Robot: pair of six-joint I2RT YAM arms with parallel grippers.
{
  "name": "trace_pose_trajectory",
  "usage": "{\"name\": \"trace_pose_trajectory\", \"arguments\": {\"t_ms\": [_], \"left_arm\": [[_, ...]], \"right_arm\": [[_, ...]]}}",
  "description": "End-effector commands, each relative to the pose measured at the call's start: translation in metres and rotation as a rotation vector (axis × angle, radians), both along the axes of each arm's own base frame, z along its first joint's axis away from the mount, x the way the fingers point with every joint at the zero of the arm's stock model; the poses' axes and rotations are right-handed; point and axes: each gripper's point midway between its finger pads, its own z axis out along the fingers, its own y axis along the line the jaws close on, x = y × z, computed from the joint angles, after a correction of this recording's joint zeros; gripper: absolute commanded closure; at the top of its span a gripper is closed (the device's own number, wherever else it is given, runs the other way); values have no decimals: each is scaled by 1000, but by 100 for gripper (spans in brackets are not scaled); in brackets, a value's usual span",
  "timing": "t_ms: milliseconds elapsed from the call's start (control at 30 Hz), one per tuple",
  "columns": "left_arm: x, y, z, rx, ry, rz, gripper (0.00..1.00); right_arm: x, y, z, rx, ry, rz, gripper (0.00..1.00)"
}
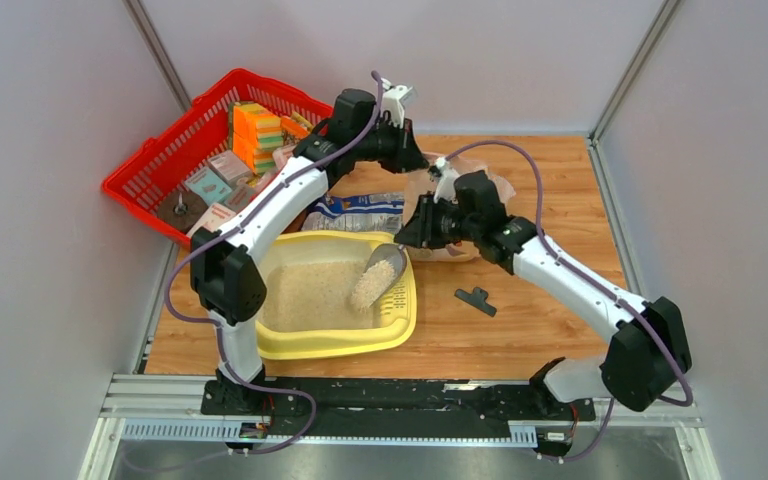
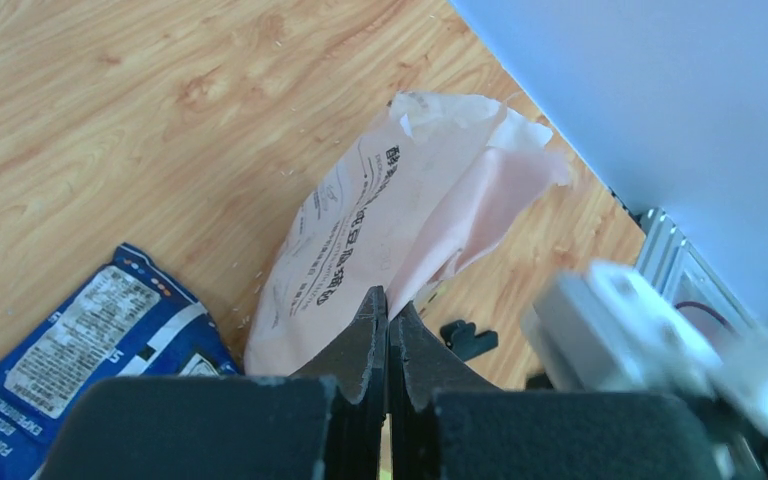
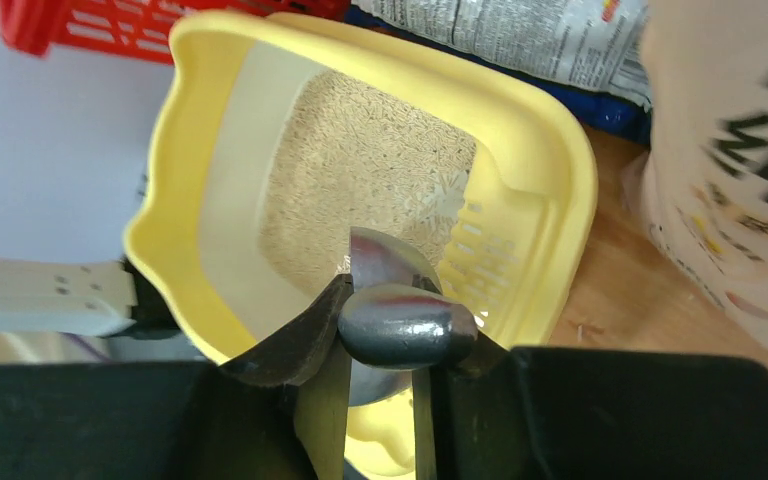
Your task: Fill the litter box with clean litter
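Observation:
The pale-yellow litter box [image 1: 340,345] sits at the near left of the table, partly filled with pale beige litter [image 1: 310,295]. It also shows in the right wrist view [image 3: 560,160] with the litter [image 3: 360,170] inside. My right gripper [image 1: 412,235] is shut on the handle of a metal scoop [image 1: 388,258], tilted down over the box's right side with litter sliding off it. The scoop handle [image 3: 405,325] sits between my right gripper's [image 3: 392,320] jaws. My left gripper [image 1: 415,158] [image 2: 388,305] is shut on the edge of the tan paper bag [image 2: 380,220] [image 1: 465,178].
A red mesh basket [image 1: 175,165] with boxes and sponges stands at the back left. A blue-and-white printed bag [image 1: 360,212] [image 2: 90,340] lies behind the litter box. A small black clip [image 1: 475,298] lies on the wood to the right of the box. Loose granules dot the table.

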Motion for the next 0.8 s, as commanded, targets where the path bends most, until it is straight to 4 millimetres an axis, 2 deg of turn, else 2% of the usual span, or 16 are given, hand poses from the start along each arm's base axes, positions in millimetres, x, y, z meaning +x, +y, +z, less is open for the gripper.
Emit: {"name": "trace_pose_trajectory", "arguments": {"t_ms": [0,33,67,200,300,333,467,500,533,567,600,633,667,700,767], "left_arm": [[-18,7,81,-153,-144,-15,100],[-18,8,79,-153,-137,-14,100],[-20,8,78,-158,-126,-12,100],[-23,11,76,-184,-92,-2,100],[-27,10,65,-196,-51,2,100],[-27,10,57,-193,-28,6,100],[-35,13,53,-209,-3,15,100],[-35,13,49,-202,4,15,100],[-36,14,45,-194,7,11,100],[-37,14,44,-190,8,10,100],[-39,14,40,-186,16,5,100],[-39,14,38,-185,18,2,100],[-39,14,36,-182,19,1,100],[-39,13,33,-179,25,0,100],[-40,12,31,-176,18,-6,100]], "right_arm": [[6,12,63,-117,-477,-2,100],[2,14,72,-118,-532,9,100],[4,11,73,-162,-598,1,100],[-15,23,83,-215,-754,80,100],[-24,25,92,-244,-863,136,100],[-26,26,93,-244,-875,151,100],[-28,31,96,-231,-909,178,100],[-29,33,100,-219,-917,182,100],[-29,34,113,-200,-933,179,100],[-33,32,114,-210,-917,200,100],[-38,28,123,-210,-928,208,100],[-42,23,150,-202,-980,210,100],[-52,16,147,-233,-956,264,100],[-59,9,156,-246,-985,297,100],[-73,-19,185,-299,-1113,308,100]]}}
